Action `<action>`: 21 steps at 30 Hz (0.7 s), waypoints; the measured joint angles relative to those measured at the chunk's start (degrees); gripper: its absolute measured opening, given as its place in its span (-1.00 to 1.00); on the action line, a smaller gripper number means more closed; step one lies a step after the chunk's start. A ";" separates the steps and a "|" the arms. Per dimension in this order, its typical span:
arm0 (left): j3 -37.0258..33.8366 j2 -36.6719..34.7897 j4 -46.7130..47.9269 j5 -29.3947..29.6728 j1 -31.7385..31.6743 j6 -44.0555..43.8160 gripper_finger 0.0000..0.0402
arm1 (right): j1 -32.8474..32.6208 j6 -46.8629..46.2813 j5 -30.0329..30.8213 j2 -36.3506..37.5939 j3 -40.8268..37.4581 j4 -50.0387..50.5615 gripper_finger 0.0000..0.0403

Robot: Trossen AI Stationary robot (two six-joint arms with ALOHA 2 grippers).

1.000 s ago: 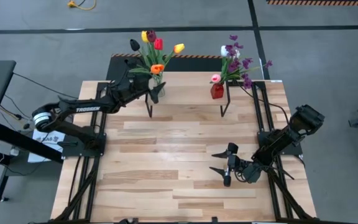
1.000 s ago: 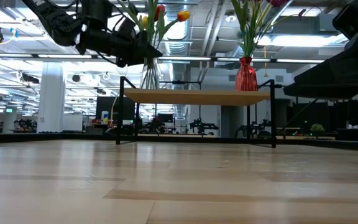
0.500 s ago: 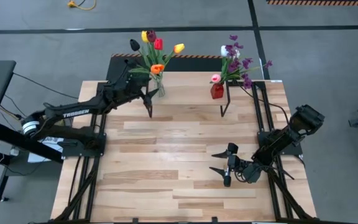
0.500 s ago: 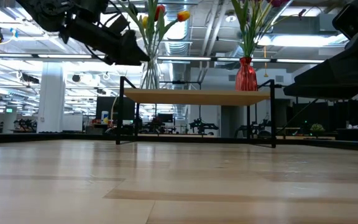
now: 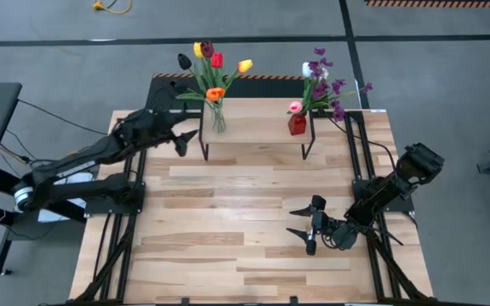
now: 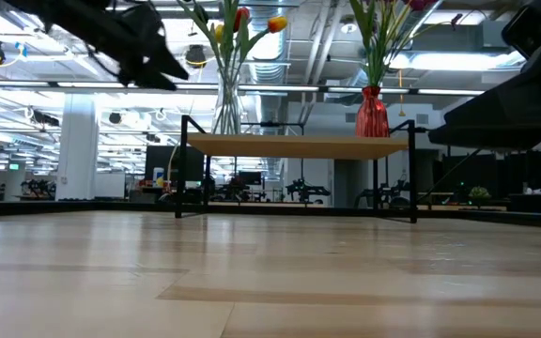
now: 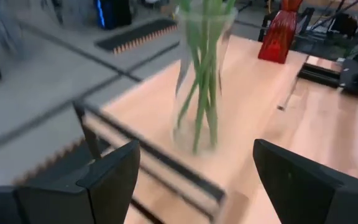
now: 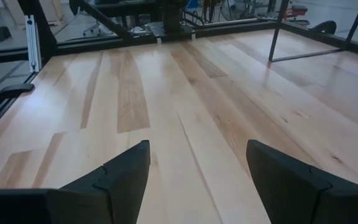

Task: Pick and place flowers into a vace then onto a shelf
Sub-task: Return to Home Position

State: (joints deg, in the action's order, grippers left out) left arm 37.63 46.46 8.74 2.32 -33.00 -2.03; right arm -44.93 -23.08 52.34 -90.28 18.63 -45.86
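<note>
Up in the frame's upper centre, a small light-wood shelf on black legs bears a clear glass vase of tulips and a red vase of purple sprigs. Just left of it hangs the left gripper, spread, empty; the right gripper, also spread, sits lower right.

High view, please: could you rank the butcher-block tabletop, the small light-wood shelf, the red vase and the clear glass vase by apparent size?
1. Butcher-block tabletop
2. Small light-wood shelf
3. Red vase and clear glass vase: too alike from above to rank.
</note>
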 joint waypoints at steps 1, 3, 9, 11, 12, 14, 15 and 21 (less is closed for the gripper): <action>0.00 -1.66 2.66 -0.28 0.15 -2.10 0.51 | 0.00 -0.68 0.00 0.00 0.00 0.06 0.29; 0.00 -4.90 8.21 -1.10 0.93 -5.40 0.51 | 0.04 -0.89 0.02 0.00 0.00 0.04 0.29; -0.44 -15.96 18.96 -1.93 7.18 -11.11 0.51 | 1.22 -7.15 -1.69 0.00 0.70 -0.48 0.29; -2.41 -20.88 18.31 -2.35 10.58 -12.47 0.51 | 1.31 -5.90 -2.54 0.00 1.49 -0.48 0.29; -4.01 -23.50 16.90 -2.68 12.35 -13.10 0.50 | 1.51 -3.98 -3.96 0.00 1.91 -0.62 0.29; -7.71 -29.00 12.94 -3.16 15.74 -13.70 0.50 | 2.59 0.43 -8.65 0.00 2.25 -3.02 0.29; -9.97 -31.91 10.60 -3.20 17.28 -13.80 0.50 | 3.47 2.27 -11.37 0.25 2.25 -5.21 0.29; -22.31 -44.53 1.21 -5.31 22.91 -14.33 0.50 | 12.27 11.47 -40.53 7.18 2.24 -11.59 0.29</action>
State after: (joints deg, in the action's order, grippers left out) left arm 15.32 1.93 9.95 -2.99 -10.09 -16.36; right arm -32.65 -11.60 11.81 -83.10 20.87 -57.45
